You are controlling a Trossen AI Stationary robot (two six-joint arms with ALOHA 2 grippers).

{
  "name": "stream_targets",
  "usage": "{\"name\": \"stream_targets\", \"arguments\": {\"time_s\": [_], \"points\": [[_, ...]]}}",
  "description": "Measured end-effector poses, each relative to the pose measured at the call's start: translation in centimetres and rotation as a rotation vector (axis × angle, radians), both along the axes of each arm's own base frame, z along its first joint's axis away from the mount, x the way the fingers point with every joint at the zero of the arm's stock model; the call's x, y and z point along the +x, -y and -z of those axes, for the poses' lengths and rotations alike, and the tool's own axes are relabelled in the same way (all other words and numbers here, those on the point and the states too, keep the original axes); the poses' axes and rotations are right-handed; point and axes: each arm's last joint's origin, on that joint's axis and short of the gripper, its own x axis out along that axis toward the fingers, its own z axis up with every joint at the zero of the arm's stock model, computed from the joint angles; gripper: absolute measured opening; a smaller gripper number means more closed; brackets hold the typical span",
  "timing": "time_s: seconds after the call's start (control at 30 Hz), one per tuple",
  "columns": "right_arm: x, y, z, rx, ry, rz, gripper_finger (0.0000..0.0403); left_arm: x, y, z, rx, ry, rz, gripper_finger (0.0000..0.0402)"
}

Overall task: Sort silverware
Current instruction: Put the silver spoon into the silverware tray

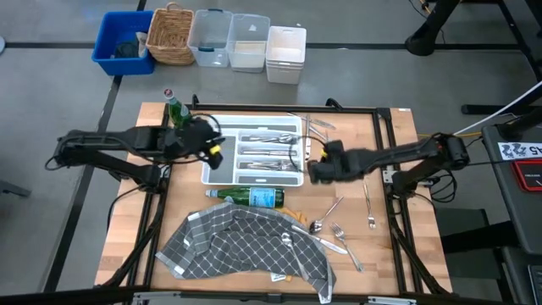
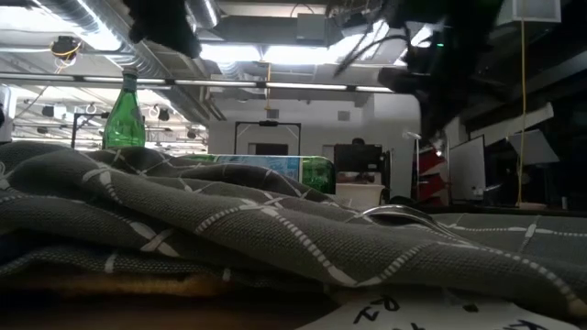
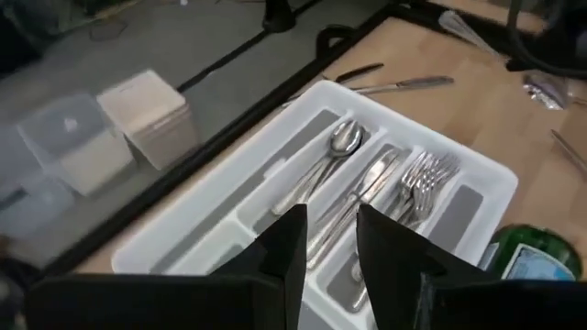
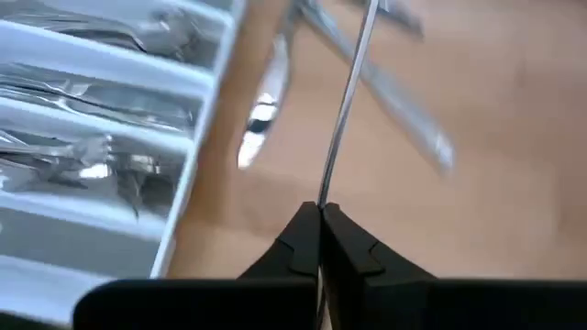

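Overhead, scene: a wooden table [image 1: 385,254] seen from above, with my two dark arms reaching in from either side.
Tray: a white compartmented tray [image 1: 254,155] sits at the table's middle, toward the far edge, with forks, spoons and knives already lying in its slots.
My right pincer [image 1: 315,166]: just beside the tray's right end, fingers [image 4: 353,246] pinched tight on a thin metal piece of silverware [image 4: 348,101]; I cannot tell whether it is a fork, spoon or knife.
My left pincer [image 1: 212,146]: over the tray's left end, fingers [image 3: 292,247] narrowly apart and holding nothing.
Loose silverware [image 1: 339,229]: several pieces lie on the bare wood right of the tray and nearer the front; a few more [image 1: 313,125] lie by the tray's far right corner.
Cloth: a grey checked cloth [image 1: 246,246] is rumpled at the table's front, with a spoon [image 1: 286,243] on it.
Bottles: one green bottle [image 1: 252,197] lies on its side between tray and cloth; another [image 1: 176,110] stands upright near the tray's far left corner.
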Motion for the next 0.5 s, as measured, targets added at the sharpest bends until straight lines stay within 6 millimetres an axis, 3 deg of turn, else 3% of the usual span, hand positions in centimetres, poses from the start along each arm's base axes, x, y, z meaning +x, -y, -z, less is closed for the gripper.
{"name": "stream_targets", "arguments": {"time_s": [0.13, 0.27, 0.37, 0.5], "points": [[1.5, 2.8, -1.5, -0.083, -0.075, -0.246, 0.0001, -2.6, 0.2, 1.2, -0.069, 0.088, -0.042, 0.0086], [3.4, 6.0, -2.8, -0.171, -0.029, -0.495, 0.0001, -4.6, 0.7, 2.9, -0.158, 0.182, -0.078, 0.0086], [4.2, 8.6, -3.6, -0.22, 0.032, -0.666, 0.0001, -5.2, 0.9, 4.1, -0.223, 0.267, -0.1, 0.0086], [4.6, 11.4, -4.0, -0.284, 0.084, -0.876, 0.0001, -4.5, 1.2, 5.8, -0.248, 0.363, -0.081, 0.0086]]}}
